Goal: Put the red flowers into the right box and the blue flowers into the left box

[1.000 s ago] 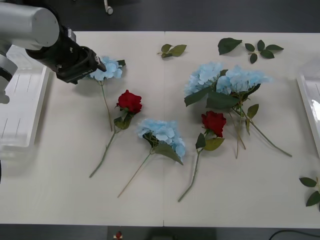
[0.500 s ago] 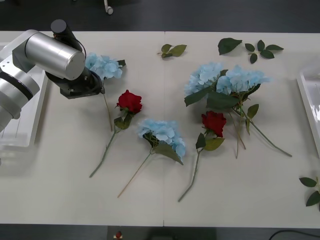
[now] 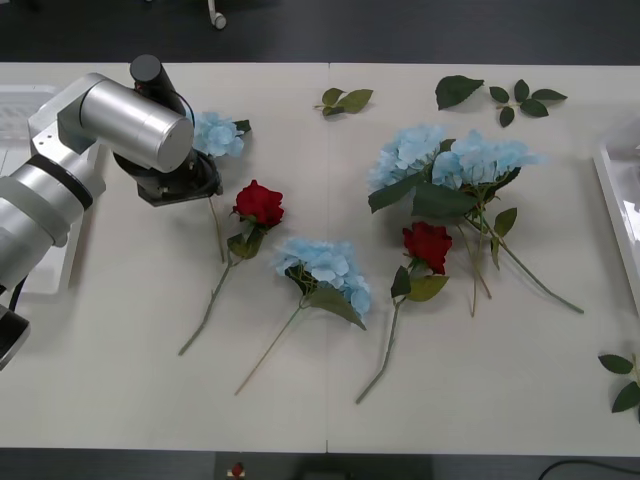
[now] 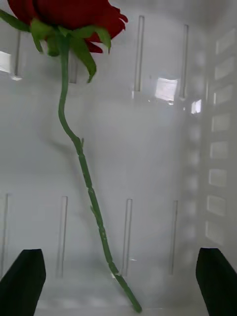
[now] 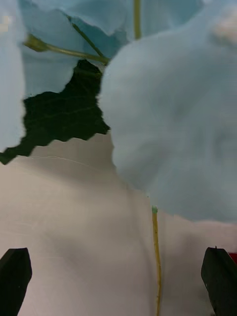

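Left gripper [image 5: 118,281] spread wide, empty, poised over a blue hydrangea [image 3: 217,133]; its stem [image 5: 156,256] runs between the fingers. Right gripper [image 4: 118,276] spread wide above one red rose [image 4: 69,15] already boxed. Two roses, four hydrangeas remain on the table [image 3: 480,390].

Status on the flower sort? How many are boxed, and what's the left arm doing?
Done: one deep-red artificial rose lies in a white slotted box below the open right gripper.
In hand: the open left gripper straddles the stem of the far-left pale-blue hydrangea, not yet gripped.
Left: two red roses and three more hydrangeas on the white table.
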You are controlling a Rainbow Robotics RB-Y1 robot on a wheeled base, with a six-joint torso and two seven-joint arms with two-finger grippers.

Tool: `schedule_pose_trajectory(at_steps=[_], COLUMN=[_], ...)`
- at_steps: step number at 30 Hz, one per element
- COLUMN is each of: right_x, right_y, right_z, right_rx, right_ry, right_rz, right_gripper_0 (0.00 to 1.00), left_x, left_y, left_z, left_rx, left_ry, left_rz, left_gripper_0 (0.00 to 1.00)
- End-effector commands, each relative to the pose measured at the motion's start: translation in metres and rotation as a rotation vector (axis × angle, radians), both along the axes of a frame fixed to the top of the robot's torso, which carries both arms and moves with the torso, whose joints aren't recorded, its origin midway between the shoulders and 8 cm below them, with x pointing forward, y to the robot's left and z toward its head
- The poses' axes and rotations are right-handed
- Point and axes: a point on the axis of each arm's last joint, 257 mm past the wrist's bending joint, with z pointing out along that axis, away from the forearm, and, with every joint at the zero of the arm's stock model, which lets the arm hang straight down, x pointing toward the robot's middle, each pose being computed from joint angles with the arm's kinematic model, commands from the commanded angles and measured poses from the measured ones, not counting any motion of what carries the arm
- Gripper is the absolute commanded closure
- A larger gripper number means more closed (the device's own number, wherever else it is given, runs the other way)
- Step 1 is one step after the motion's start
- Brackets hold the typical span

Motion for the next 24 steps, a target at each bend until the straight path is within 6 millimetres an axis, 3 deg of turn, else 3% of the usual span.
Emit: schedule_pose_trajectory(at_steps=[1,7,13,17,24], right_x=[0.026,0.051,0.061,0.063,0.059], right_y=[0.016,0.059,0.106,0.143,0.185], right_z=[0.042,0.078,0.099,0.099,0.092], right_rx=[-0.013,-0.073,-0.141,-0.134,-0.169], right_ry=[-0.013,0.046,0.09,0.122,0.171], right_rz=[0.085,0.242,0.33,0.327,0.319], right_gripper_0=[0.11,0.11,0.11,0.11,0.11], left_x=[0.023,0.026,0.028,0.029,0.026], left_y=[-0.015,-0.019,-0.025,-0.028,-0.027], left_z=[0.031,0.022,0.017,0.017,0.011], left_rx=[-0.027,-0.037,-0.032,-0.03,-0.011], left_ry=[-0.075,-0.074,-0.061,-0.065,-0.056], left_rz=[0.015,0.024,0.031,0.031,0.025], left_gripper_0=[0.0,0.0,0.0,0.0,0.0])
